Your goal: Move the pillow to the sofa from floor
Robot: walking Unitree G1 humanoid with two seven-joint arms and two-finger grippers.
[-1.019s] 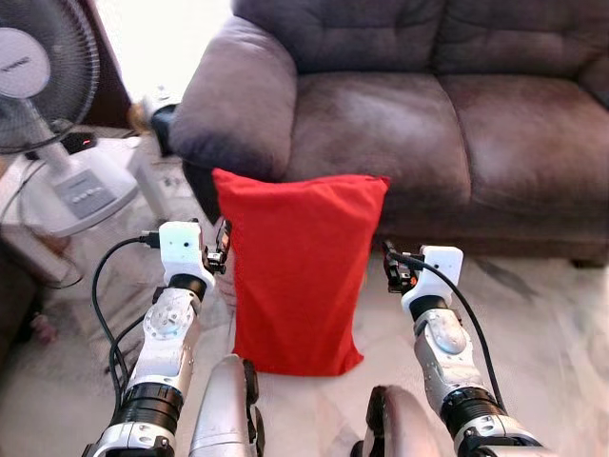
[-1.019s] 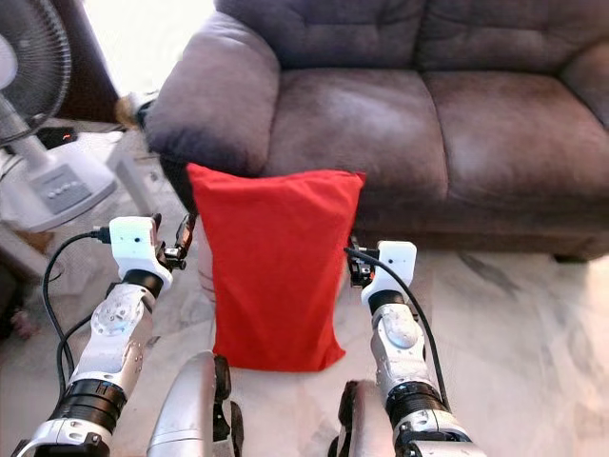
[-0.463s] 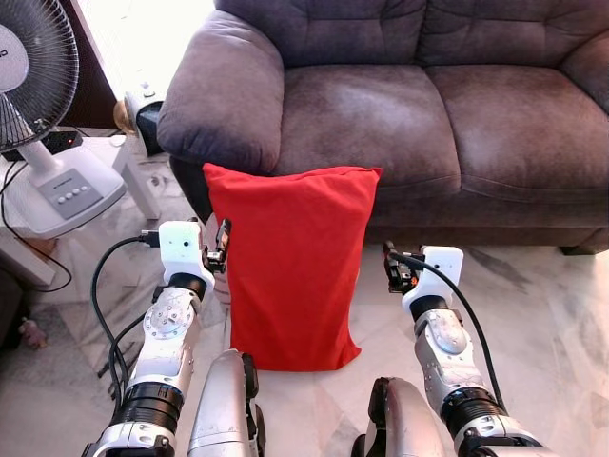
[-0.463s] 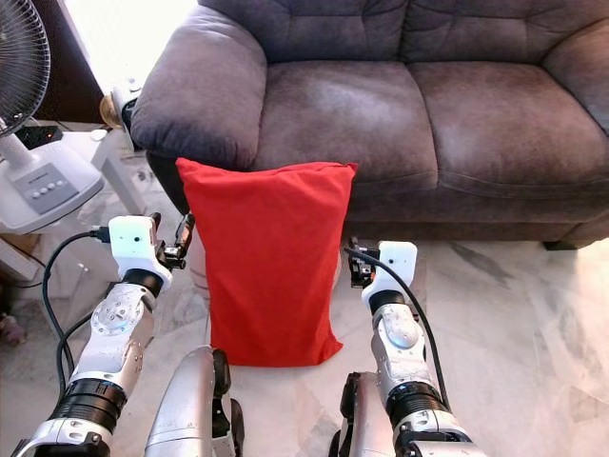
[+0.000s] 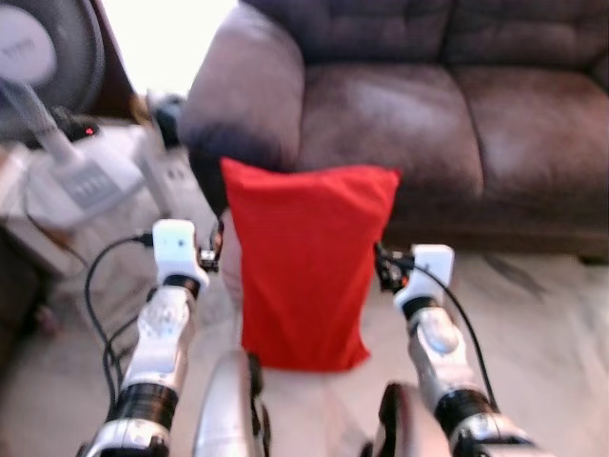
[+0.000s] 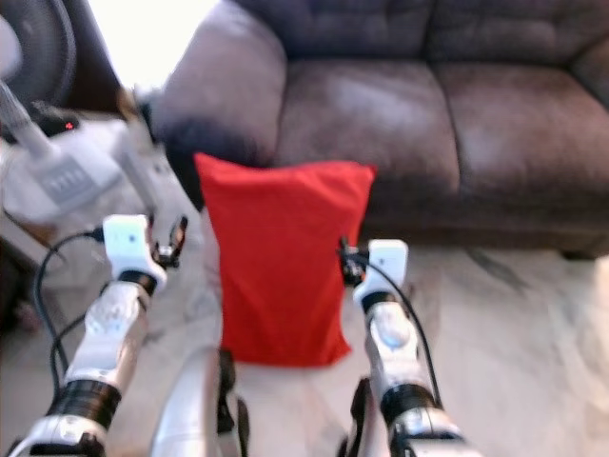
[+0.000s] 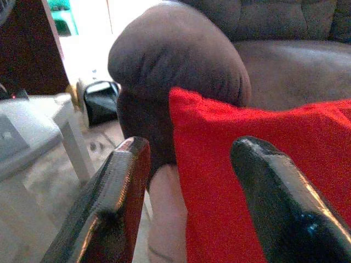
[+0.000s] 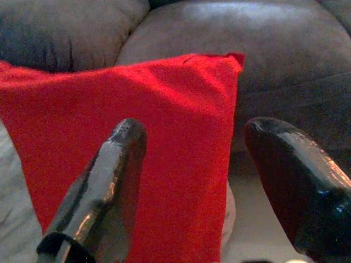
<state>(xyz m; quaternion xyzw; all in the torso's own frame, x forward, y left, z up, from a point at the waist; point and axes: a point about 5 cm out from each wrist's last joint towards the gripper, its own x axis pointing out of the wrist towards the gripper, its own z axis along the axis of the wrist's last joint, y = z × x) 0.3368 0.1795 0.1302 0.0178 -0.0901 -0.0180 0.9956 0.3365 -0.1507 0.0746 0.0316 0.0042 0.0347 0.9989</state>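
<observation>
A red pillow (image 5: 304, 262) stands upright on the marble floor, leaning against the front of the brown sofa (image 5: 409, 114) below its left armrest. My left gripper (image 5: 217, 248) is beside the pillow's left edge and my right gripper (image 5: 379, 267) is beside its right edge. In the left wrist view the open fingers (image 7: 118, 203) straddle the pillow's left edge (image 7: 230, 181). The right wrist view has the open fingers (image 8: 104, 181) on either side of the pillow's right edge (image 8: 164, 137). Neither gripper holds the pillow.
A standing fan (image 5: 43, 57) with a white base is at the left, on a white side table (image 5: 147, 157). Cables lie on the floor by my left arm. The sofa seat (image 6: 381, 105) lies directly behind the pillow.
The head views have shifted and blurred, so the camera has moved. The right gripper sits slightly closer to the pillow, the left slightly farther from it. The pillow has not moved.
</observation>
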